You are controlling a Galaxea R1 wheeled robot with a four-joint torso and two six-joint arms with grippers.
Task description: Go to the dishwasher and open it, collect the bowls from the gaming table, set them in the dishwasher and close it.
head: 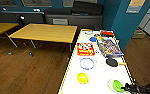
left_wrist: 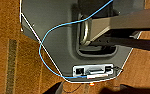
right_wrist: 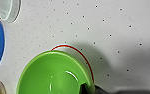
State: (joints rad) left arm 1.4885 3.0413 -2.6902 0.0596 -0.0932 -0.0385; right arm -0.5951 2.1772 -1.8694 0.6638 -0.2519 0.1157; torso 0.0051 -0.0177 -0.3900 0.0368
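Head view: step in hand looks like bowl collection at the gaming table (head: 73, 75), white top, yellow edge. Right gripper (head: 127, 88) sits at the green bowl (head: 117, 85), near the table's near right corner. Other bowls wait farther in: yellow bowl (head: 82, 78), blue-rimmed bowl (head: 87, 63), blue bowl (head: 93, 39). Game boxes (head: 85, 49) crowd the far half. Open wood floor (head: 28, 72) lies left of the table.

Left wrist view: robot's own base and a blue cable (left_wrist: 44, 37) above the floor; left fingers, cannot tell.

Right wrist view: green bowl (right_wrist: 53, 75) rests on a thin red circle marked on the table top; a dark fingertip (right_wrist: 87, 88) touches its rim. Spread or pinching, cannot tell. Next move likely needs a firm rim pinch and a straight lift, since the table edge is close.
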